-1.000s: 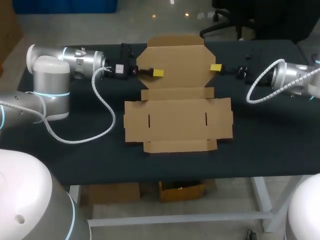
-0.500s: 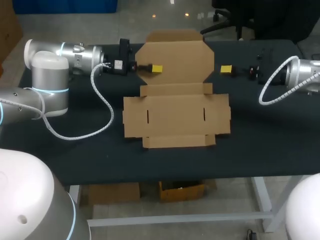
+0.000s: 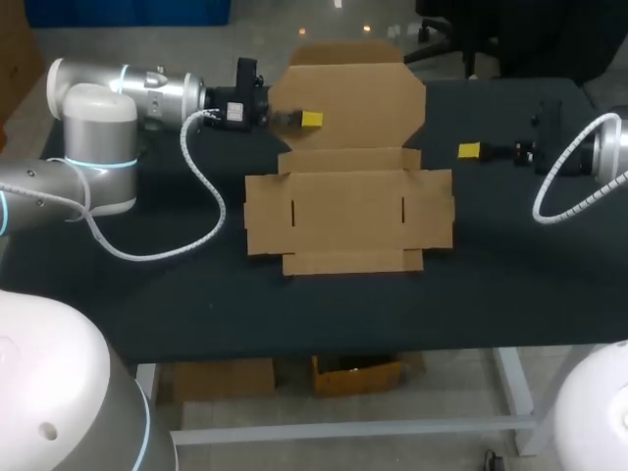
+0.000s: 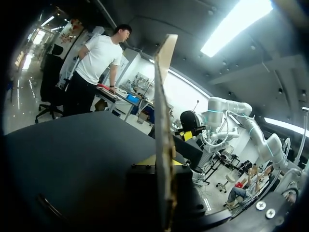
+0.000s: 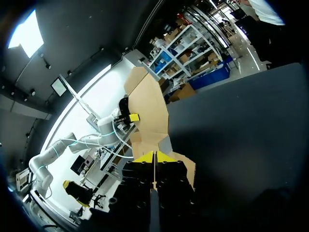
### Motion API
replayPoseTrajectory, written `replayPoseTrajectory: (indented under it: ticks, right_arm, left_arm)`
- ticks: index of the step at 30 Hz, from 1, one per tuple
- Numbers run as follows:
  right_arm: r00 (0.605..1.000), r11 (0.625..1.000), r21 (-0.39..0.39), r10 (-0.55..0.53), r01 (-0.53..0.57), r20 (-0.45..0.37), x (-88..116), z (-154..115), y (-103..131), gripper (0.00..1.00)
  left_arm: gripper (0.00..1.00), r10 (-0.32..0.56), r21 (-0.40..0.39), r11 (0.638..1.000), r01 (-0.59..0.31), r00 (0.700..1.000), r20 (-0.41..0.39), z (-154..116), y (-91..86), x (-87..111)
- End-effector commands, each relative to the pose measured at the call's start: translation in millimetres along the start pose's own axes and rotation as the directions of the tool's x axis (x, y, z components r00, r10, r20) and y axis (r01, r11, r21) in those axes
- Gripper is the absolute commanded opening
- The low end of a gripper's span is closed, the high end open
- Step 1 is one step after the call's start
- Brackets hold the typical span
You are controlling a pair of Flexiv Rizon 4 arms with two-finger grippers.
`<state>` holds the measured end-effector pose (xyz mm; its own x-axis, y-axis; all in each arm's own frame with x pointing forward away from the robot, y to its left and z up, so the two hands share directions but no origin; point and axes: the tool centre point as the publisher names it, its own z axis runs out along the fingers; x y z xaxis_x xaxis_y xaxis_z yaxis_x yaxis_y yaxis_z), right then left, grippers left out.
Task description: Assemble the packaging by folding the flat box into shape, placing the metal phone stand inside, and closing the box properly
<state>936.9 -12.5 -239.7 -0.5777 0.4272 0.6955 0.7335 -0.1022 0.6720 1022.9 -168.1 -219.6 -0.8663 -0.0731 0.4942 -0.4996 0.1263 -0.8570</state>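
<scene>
The flat cardboard box (image 3: 348, 221) lies in the middle of the black table. Its back lid panel (image 3: 348, 103) stands tilted up off the surface. My left gripper (image 3: 306, 119) is shut on that panel's left edge; in the left wrist view the cardboard edge (image 4: 163, 121) rises straight up from between its fingers (image 4: 161, 164). My right gripper (image 3: 469, 150) hangs shut and empty to the right of the box, clear of the cardboard. From the right wrist view its yellow tips (image 5: 153, 157) meet, with the raised panel (image 5: 149, 111) ahead. No metal phone stand is in view.
The table (image 3: 147, 285) has bare black surface to the left, right and front of the box. My left arm's white cable (image 3: 201, 211) loops over the table beside the box's left flap.
My right gripper has let go of the lid panel's right edge, drawn back to the right and shut. The left gripper keeps its hold and the panel stays raised.
</scene>
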Motion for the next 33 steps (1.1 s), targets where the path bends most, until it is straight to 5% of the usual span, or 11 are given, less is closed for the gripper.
replayPoseTrajectory:
  ticks: [1, 14, 24, 33]
  right_arm:
    - [0.99, 1.0, 0.02, -0.001, -0.002, 0.139, 13, -12, -6, 0.0]
    - [0.972, 0.998, 0.047, 0.021, -0.032, 0.234, 17, -38, -40, 0.0]
    - [0.943, 0.99, 0.128, 0.013, -0.059, 0.334, 30, -42, -81, 0.0]
    - [0.92, 0.991, 0.125, -0.011, -0.041, 0.392, 37, -52, -103, 0.0]
  left_arm:
    - [0.0, 0.016, -0.003, 1.0, -0.016, 1.0, -0.004, 1, -5.6, 0.1]
    - [0.0, 0.113, -0.001, 0.994, -0.113, 0.994, -0.012, 13, -15.2, 5.6]
    - [0.0, 0.113, -0.001, 0.994, -0.113, 0.994, -0.012, 13, -15.2, 5.6]
    - [0.0, 0.113, -0.001, 0.994, -0.113, 0.994, -0.012, 13, -15.2, 5.6]
